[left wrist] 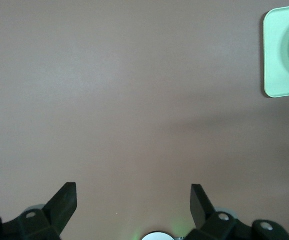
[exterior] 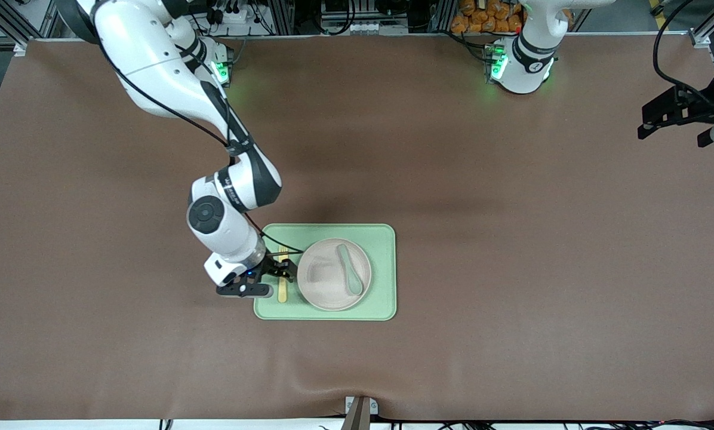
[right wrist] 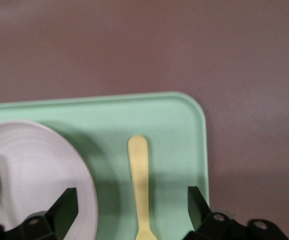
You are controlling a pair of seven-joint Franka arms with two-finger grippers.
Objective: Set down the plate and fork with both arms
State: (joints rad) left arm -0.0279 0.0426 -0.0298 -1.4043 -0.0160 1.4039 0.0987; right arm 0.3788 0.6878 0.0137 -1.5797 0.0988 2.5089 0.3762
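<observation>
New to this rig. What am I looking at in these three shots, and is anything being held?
Two white robot arms are bolted along one edge of a brown table. The wide shot comes from a high camera facing them; the other two come from cameras on each arm's wrist.

On the table sits a green tray. On it are a cream plate with a green spoon in it, and a yellow fork beside the plate, toward the right arm's end.

The right end effector is low over the fork, fingers open either side of it, as its wrist view shows; nothing is gripped. The left end effector waits open over bare table, off toward the left arm's end, holding nothing.
</observation>
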